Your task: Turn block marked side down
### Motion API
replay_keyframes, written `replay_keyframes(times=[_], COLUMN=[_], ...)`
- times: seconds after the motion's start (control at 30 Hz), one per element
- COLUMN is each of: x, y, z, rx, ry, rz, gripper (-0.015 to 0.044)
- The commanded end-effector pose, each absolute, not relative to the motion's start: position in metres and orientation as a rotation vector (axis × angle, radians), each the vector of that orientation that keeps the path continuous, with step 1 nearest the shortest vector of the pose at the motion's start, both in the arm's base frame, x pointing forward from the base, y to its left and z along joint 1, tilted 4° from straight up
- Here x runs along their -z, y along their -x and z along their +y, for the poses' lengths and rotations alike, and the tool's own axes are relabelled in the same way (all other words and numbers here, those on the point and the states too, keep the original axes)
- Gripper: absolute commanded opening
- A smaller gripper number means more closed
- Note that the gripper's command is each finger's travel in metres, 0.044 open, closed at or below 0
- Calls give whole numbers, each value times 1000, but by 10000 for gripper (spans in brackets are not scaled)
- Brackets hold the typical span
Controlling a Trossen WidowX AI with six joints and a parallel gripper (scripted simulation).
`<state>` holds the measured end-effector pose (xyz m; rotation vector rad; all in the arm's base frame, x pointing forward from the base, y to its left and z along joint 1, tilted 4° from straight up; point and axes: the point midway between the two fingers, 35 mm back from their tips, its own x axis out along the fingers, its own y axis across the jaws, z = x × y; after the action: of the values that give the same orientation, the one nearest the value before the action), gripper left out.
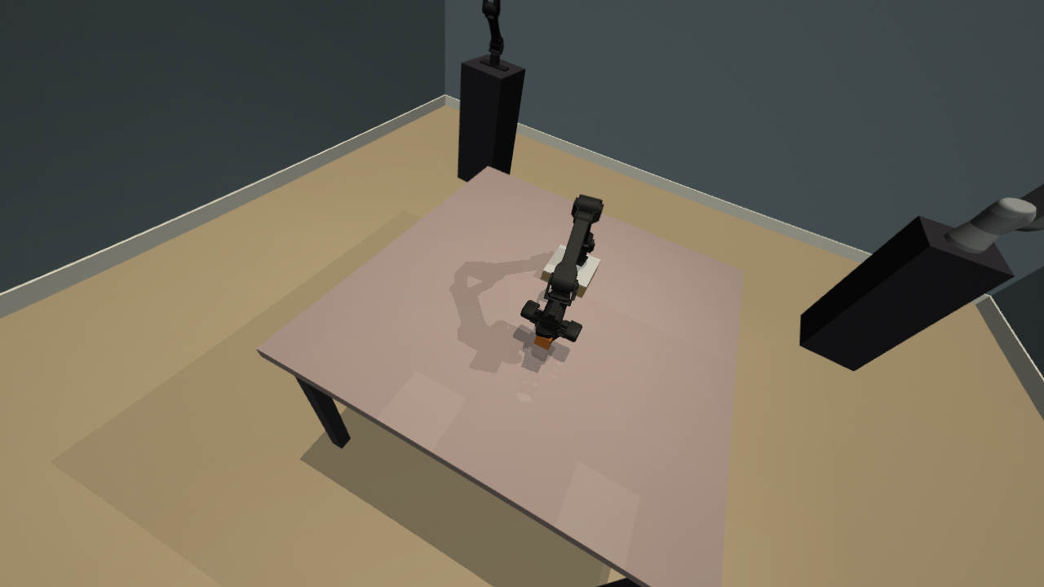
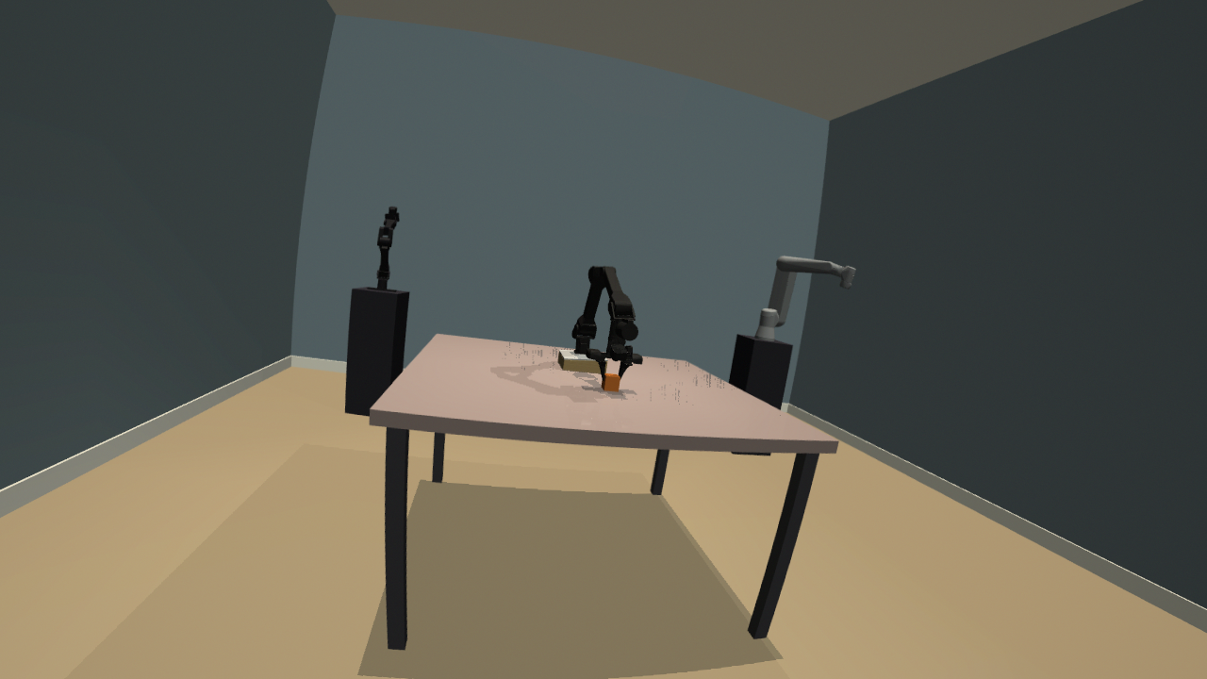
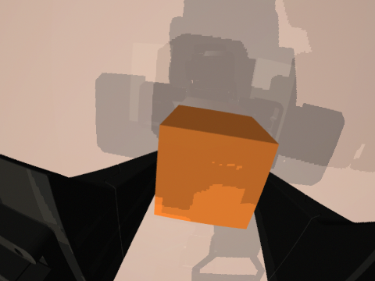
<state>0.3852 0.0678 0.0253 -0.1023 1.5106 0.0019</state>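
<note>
A plain orange block stands on the table. My gripper points down over it and is shut on the block, one black finger against each of two opposite sides. In the wrist view the top face and one darker side face show. The brighter patches on the top look like light and shadow. I make out no clear mark on the faces in view. The underside and the gripped sides are hidden.
A pale slab lies under my arm's base, behind the block. Off the table, another black arm stands on a dark pedestal, and a grey arm stands on a second dark pedestal.
</note>
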Motion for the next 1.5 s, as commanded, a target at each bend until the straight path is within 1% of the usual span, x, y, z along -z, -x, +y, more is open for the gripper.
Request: replay_keyframes(times=[0.0,0.1,0.13,0.4,1.47], x=[-26,-44,-50,-54,-47], y=[-385,-385,-384,-384,-381], z=[68,69,70,70,70], rx=[-8,-7,-7,-9,-32], ry=[105,104,104,105,96], rz=[1510,1510,1510,1500,1029], gripper=[97,18,0,0,0])
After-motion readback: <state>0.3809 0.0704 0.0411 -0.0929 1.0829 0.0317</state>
